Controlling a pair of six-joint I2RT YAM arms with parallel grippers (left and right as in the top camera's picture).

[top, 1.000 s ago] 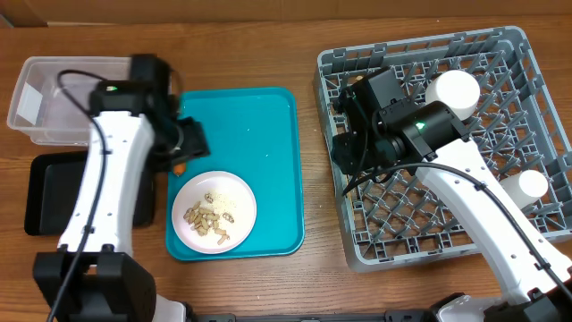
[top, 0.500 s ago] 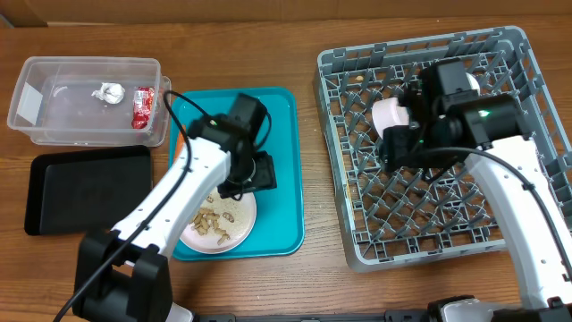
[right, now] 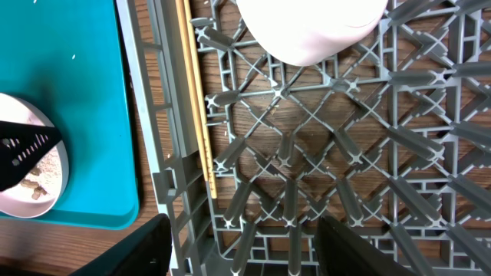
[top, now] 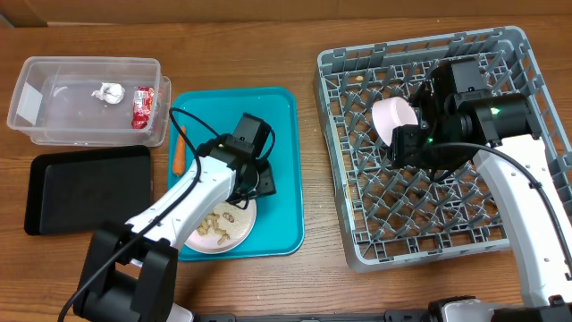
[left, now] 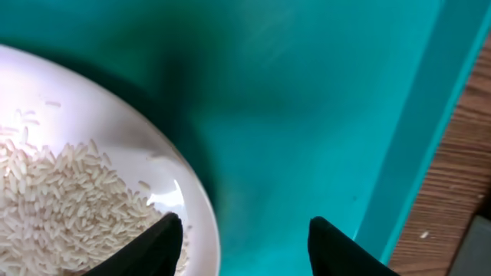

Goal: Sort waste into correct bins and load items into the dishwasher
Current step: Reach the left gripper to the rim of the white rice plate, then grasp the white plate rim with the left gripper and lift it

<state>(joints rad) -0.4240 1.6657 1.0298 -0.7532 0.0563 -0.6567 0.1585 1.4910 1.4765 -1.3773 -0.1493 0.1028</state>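
A white plate (top: 204, 234) with peanuts (top: 214, 225) and rice (left: 61, 184) sits on the teal tray (top: 277, 125). My left gripper (top: 260, 180) is open, and in the left wrist view (left: 245, 222) its fingers straddle the plate's right rim (left: 192, 207). An orange carrot (top: 179, 154) lies at the tray's left edge. The clear tub (top: 54, 116) holds the tissue (top: 112, 90) and the wrapper (top: 143, 107). My right gripper (top: 404, 148) is open and empty over the grey rack (top: 518, 63), just below a white cup (top: 393, 119), which also shows in the right wrist view (right: 307, 31). Chopsticks (right: 196, 115) lie along the rack's left wall.
The black tray (top: 85, 192) lies below the tub at the left. The rack's upright pegs (right: 307, 153) stand under my right gripper (right: 238, 230). Bare wood table (top: 308, 268) shows between the teal tray and the rack.
My left gripper moved from the tray's left side across to the plate's right rim. My right gripper shifted right over the rack, and the white cup now lies next to it.
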